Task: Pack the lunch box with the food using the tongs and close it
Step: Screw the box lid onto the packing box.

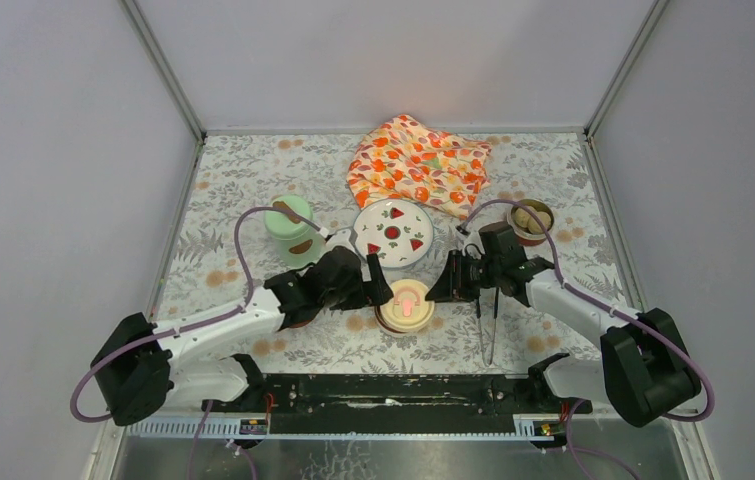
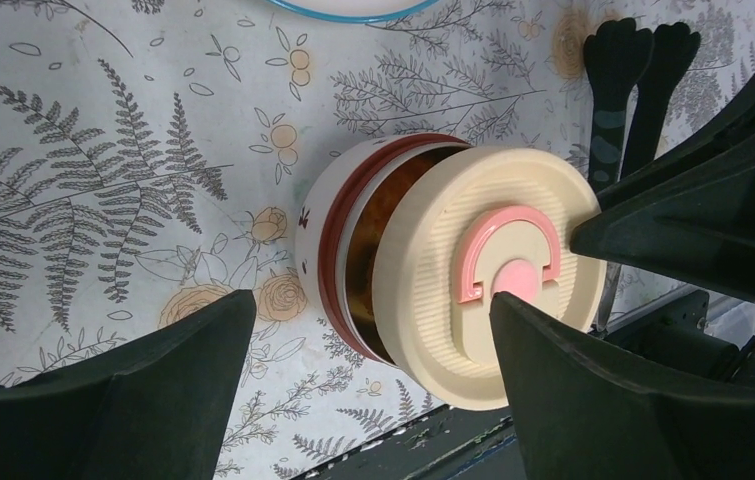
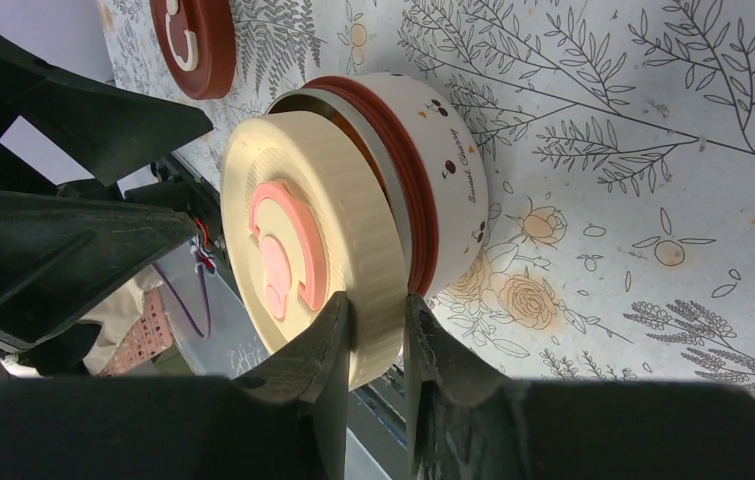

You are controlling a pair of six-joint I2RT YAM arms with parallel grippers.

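So the round cream ribbed plastic lid with a pink handle (image 3: 298, 250) is sitting crooked on the low white bowl with a dark red rim band and steel liner (image 3: 453, 190). That bowl is at the front middle of the fern-print table (image 1: 553, 170), right between the two arms. One side of the lid is lifted, and something brownish-orange shows in the gap, maybe the fried chunks, can't say for sure. The right gripper (image 3: 375, 312) has its fingers pinched on the lid's thick rim. The left gripper (image 2: 371, 300) has its fingers spread wide, both at the left side of the bowl. I can't tell if that gripper actually touches it. My read is that the lid is light, stiff plastic and the ribbing gives decent bite, but an edge pinch like this lets it tip, which is probably why it's cocked. Spanning it across the middle or pressing down flat on top looks like the saner hold. The bowl looks light too and I'd guess it skates on that smooth cover, so bracing its wall with the free gripper makes sense. The slim dark metal tongs (image 1: 491, 325) lie on the table just right of the bowl, under the right arm.
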